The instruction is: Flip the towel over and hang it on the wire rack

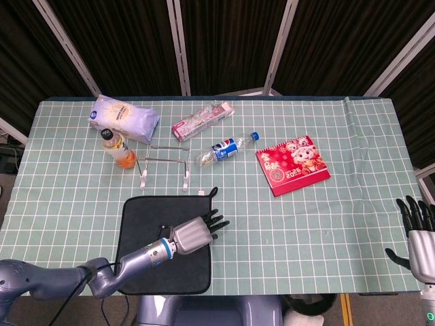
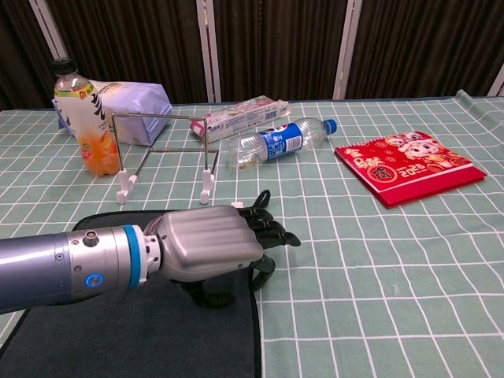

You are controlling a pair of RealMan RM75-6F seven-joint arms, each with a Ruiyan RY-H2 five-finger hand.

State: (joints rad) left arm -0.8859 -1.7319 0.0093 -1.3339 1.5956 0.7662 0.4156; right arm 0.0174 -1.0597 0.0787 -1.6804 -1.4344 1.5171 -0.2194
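The black towel (image 1: 146, 224) lies flat at the table's near edge, left of centre; the chest view shows its surface (image 2: 118, 339) under my arm. My left hand (image 1: 194, 234) lies palm down over the towel's right edge, its fingers (image 2: 268, 231) stretched out past that edge and the thumb tucked below the palm. Nothing shows as pinched. The wire rack (image 1: 163, 163) stands just behind the towel, upright on white feet (image 2: 161, 150). My right hand (image 1: 420, 234) hangs off the table's near right corner, fingers spread, holding nothing.
Beside the rack on the left stands an orange drink bottle (image 1: 117, 148), with a pale purple bag (image 1: 124, 117) behind it. A pink packet (image 1: 202, 119) and a lying cola bottle (image 1: 226, 148) sit behind the rack. A red booklet (image 1: 292, 165) lies right of centre.
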